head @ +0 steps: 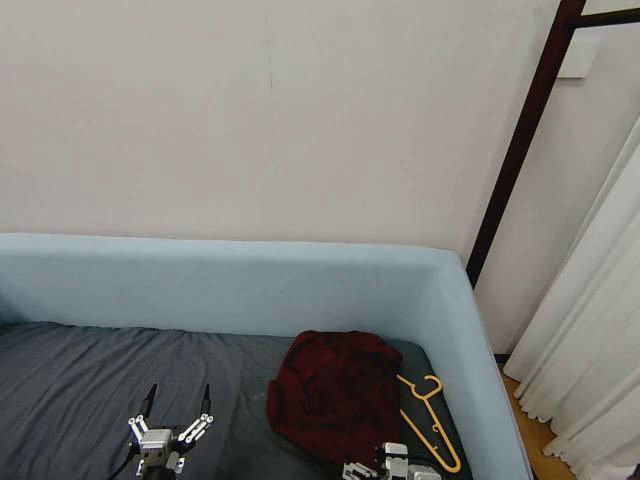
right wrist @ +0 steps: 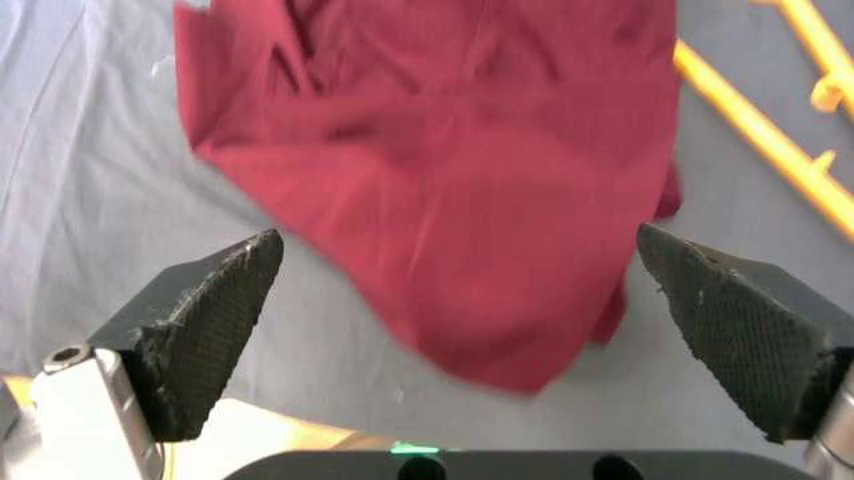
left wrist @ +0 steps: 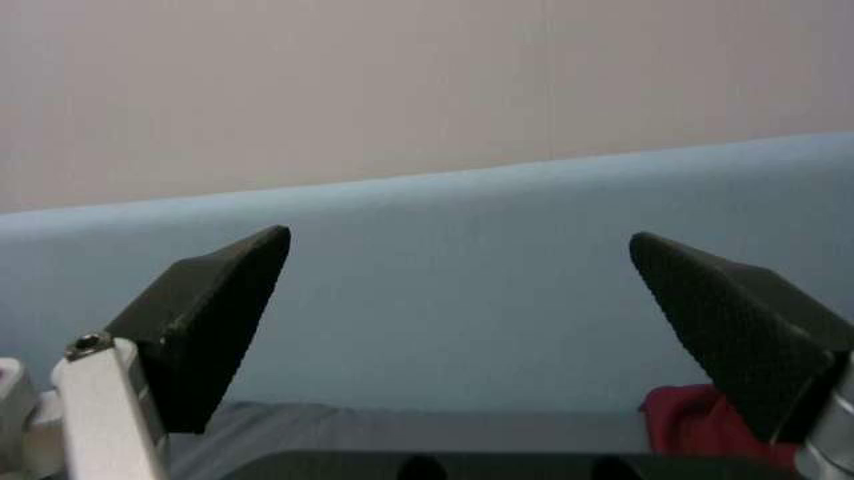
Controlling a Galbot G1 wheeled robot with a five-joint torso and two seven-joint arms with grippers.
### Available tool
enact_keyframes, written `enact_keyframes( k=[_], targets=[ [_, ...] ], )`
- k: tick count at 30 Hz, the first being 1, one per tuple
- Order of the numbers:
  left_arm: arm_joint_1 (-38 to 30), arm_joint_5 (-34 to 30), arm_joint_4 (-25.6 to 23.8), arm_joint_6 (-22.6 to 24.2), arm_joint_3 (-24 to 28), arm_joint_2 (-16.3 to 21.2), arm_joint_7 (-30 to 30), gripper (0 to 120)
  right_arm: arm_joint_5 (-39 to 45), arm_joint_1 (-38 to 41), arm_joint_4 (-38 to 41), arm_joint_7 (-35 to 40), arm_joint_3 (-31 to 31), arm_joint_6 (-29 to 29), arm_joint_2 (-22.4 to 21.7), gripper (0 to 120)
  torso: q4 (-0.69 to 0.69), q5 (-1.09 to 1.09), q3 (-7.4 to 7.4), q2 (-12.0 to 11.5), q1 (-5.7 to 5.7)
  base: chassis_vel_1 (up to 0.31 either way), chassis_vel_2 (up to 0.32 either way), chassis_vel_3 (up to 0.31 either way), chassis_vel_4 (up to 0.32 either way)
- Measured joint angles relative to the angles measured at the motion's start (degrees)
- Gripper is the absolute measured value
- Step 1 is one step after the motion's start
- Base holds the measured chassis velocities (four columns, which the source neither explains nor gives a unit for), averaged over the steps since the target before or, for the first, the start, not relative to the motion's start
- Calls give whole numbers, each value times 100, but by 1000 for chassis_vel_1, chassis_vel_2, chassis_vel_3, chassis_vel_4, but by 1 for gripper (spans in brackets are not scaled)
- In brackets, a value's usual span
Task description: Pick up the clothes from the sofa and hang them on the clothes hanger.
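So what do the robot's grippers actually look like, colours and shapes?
They match. The left gripper has two slim black fingers on a silver-white metal body. Up close, the right gripper has black wedge-shaped pads with a dimpled texture, mounted on silver metal brackets with a screw.

Logged from the head camera: a plain off-white wall (head: pixel 300 110), a pale blue sofa (head: pixel 230 290) with a dark grey seat cover (head: pixel 70 380), and a dark upright post (head: pixel 515 160) at the right. Beside the post I note white curtains (head: pixel 590 330) hanging down to a strip of wooden floor (head: pixel 527 430).
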Motion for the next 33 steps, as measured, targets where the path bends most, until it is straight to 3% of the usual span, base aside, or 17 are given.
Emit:
enact_keyframes(
  k=[4, 8, 10, 13, 14, 18, 19, 22, 33],
  targets=[
    [8, 26, 63, 12, -129, 9, -11, 100, -118, 746, -516, -330, 79, 336, 153, 100, 1, 1, 0, 0, 1, 0, 0, 0, 0],
    [111, 38, 115, -13, -190, 24, -14, 100, -820, 1544, -1832, -1218, -135, 1367, 572, 100, 1, 0, 1, 0, 0, 0, 0, 0, 0],
    [133, 38, 95, -19, -194, 23, -14, 100, -900, 1659, -2045, -1321, -167, 1489, 649, 100, 2, 0, 1, 0, 1, 0, 0, 0, 0],
    [207, 37, -128, -21, -215, -4, -10, 100, -1162, 2184, -3196, -1845, -314, 1891, 1126, 100, 1, 0, 1, 0, 1, 0, 0, 0, 0],
    [207, 37, -128, -21, -215, -4, -10, 100, -1162, 2184, -3196, -1845, -314, 1891, 1126, 100, 1, 0, 1, 0, 1, 0, 0, 0, 0],
    [325, 73, -341, -12, -290, -69, -1, 100, -1833, 2719, -4772, -2382, -354, 2442, 1886, 100, 1, 0, 1, -1, 1, 0, 0, 0, 0],
    [325, 73, -341, -12, -290, -69, -1, 100, -1833, 2719, -4772, -2382, -354, 2442, 1886, 100, 1, 0, 1, -1, 1, 0, 0, 0, 0],
    [427, 109, -408, -15, -356, -133, -2, 100, -2724, 3005, -6016, -2704, -196, 2919, 2421, 100, 3, -1, 0, 0, 1, 0, 0, 0, 0],
    [512, 211, -459, -29, -410, -238, -7, 100, -3872, 3038, -7206, -2818, 34, 2769, 2975, 100, 0, 0, 0, 0, 1, 0, 0, 0, 0]
  ],
)
